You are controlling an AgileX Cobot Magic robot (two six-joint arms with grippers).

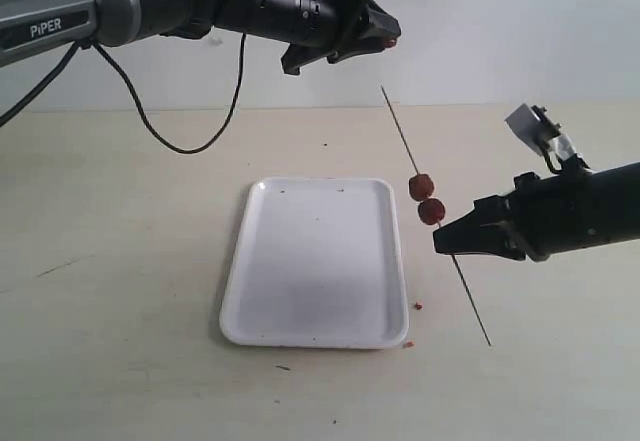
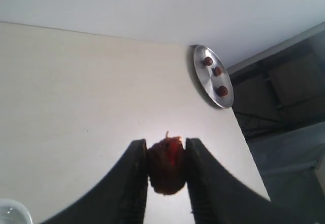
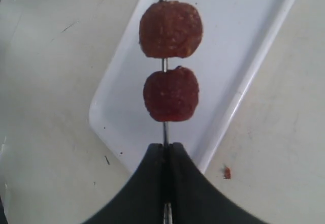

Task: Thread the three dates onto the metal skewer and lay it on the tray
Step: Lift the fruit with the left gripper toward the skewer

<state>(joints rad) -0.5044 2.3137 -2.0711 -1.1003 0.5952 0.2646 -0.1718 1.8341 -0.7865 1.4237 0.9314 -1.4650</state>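
Skewer (image 1: 399, 131) hovers beside tray (image 1: 320, 261) rim, seemingly clear.

A pale cream tabletop (image 1: 120, 261) fills most of the exterior view, matte, with a few faint dark scuffs. Behind it rises a plain white wall (image 1: 500, 21), bare and evenly lit. The light is soft and casts only weak shadows. In the left wrist view, a dim space with dark furniture (image 2: 289, 82) lies past the table's edge, too murky to identify
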